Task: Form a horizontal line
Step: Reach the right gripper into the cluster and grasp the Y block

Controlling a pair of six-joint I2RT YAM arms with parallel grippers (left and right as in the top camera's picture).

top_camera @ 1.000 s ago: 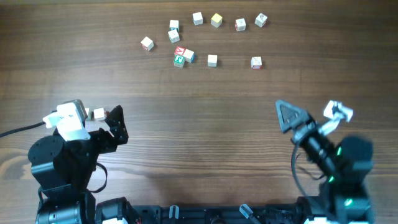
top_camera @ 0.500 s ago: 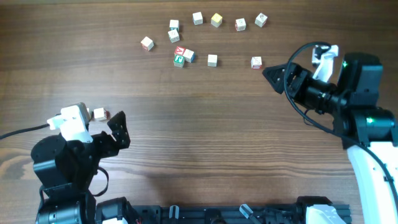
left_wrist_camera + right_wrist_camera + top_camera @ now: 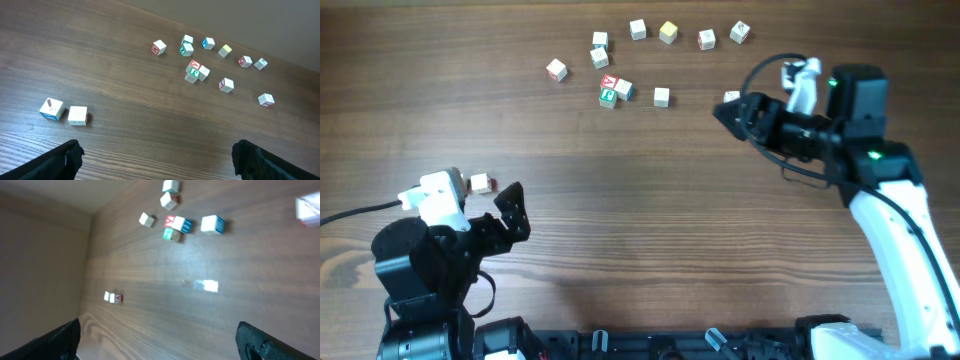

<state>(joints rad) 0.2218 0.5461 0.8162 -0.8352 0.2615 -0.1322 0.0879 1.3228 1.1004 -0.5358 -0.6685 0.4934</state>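
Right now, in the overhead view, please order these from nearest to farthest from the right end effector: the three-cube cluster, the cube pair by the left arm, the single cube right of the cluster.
1. Single cube, just left of the right end effector.
2. Cluster, further left.
3. Pair, far left, beside the left arm.

The table point(image 3: 650, 200) lies open mid-way; scattered cubes point(image 3: 662, 96) crowd its far side, seemingly with gaps between.
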